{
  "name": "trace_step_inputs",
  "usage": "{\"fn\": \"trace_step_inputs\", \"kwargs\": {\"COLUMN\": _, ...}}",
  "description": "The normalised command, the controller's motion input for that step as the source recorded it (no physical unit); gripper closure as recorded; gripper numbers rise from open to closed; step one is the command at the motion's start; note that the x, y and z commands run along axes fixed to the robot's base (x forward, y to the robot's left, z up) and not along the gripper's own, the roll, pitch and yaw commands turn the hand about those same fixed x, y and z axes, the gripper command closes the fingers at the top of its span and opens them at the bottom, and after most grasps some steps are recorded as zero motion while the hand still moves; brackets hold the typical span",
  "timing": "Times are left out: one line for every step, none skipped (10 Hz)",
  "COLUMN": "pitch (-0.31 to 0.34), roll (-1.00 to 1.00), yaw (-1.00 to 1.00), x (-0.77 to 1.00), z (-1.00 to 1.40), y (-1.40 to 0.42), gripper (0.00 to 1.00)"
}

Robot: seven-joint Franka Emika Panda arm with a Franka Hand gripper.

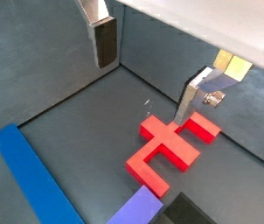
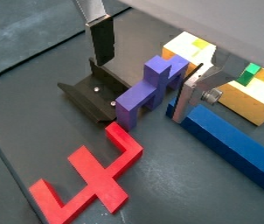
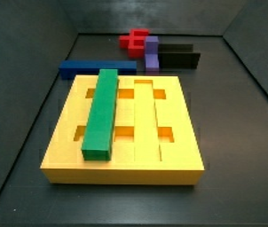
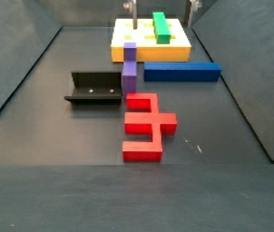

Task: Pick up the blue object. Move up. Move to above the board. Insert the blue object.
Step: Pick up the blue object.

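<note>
The blue object (image 3: 98,68) is a long dark blue bar lying flat on the floor just off the board's (image 3: 172,133) far end. It also shows in the other side view (image 4: 182,72) and in both wrist views (image 1: 35,179) (image 2: 233,144). The yellow board holds a green bar (image 3: 101,111) in one groove. My gripper (image 2: 142,89) hangs open above the floor with nothing held. The purple block (image 2: 146,87) stands on the floor below, between the fingers, and the blue object runs beside one finger (image 2: 191,98). In the other wrist view a red piece shows by the tip of one finger.
A red cross-shaped piece (image 4: 146,127) lies on the floor beyond the purple block (image 4: 130,68). The dark fixture (image 4: 93,88) stands beside the purple block. Grey walls enclose the floor on all sides.
</note>
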Motion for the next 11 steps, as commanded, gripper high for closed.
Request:
{"fn": "trace_step_inputs", "kwargs": {"pitch": 0.010, "roll": 0.00, "yaw": 0.00, "x": 0.06, "z": 0.00, "y": 0.00, "gripper": 0.00}}
{"fn": "trace_step_inputs", "kwargs": {"pitch": 0.000, "roll": -0.03, "yaw": -0.13, "x": 0.00, "z": 0.00, "y": 0.00, "gripper": 0.00}}
{"fn": "trace_step_inputs", "kwargs": {"pitch": -0.001, "roll": -0.04, "yaw": -0.24, "x": 0.01, "z": -0.02, "y": 0.00, "gripper": 0.00}}
{"fn": "trace_step_inputs", "kwargs": {"pitch": 0.000, "roll": -0.04, "yaw": -0.30, "x": 0.02, "z": -0.02, "y": 0.00, "gripper": 0.00}}
{"fn": "trace_step_inputs", "kwargs": {"pitch": 0.000, "roll": -0.05, "yaw": -0.33, "x": 0.04, "z": 0.00, "y": 0.00, "gripper": 0.00}}
{"fn": "trace_step_inputs", "kwargs": {"pitch": 0.000, "roll": -0.03, "yaw": -0.46, "x": 0.00, "z": 0.00, "y": 0.00, "gripper": 0.00}}
{"fn": "trace_step_inputs", "kwargs": {"pitch": 0.000, "roll": -0.04, "yaw": -0.77, "x": -0.04, "z": 0.00, "y": -0.21, "gripper": 0.00}}
{"fn": "trace_step_inputs", "kwargs": {"pitch": -0.019, "roll": -0.06, "yaw": -0.68, "x": -0.16, "z": 0.00, "y": -0.28, "gripper": 0.00}}
{"fn": "trace_step_inputs", "kwargs": {"pitch": -0.037, "roll": -0.08, "yaw": -0.68, "x": -0.09, "z": 0.00, "y": -0.36, "gripper": 0.00}}
{"fn": "trace_step_inputs", "kwargs": {"pitch": -0.007, "roll": -0.05, "yaw": -0.82, "x": 0.00, "z": 0.00, "y": -0.29, "gripper": 0.00}}
{"fn": "trace_step_inputs", "kwargs": {"pitch": 0.000, "roll": -0.02, "yaw": -0.87, "x": 0.00, "z": 0.00, "y": -0.27, "gripper": 0.00}}
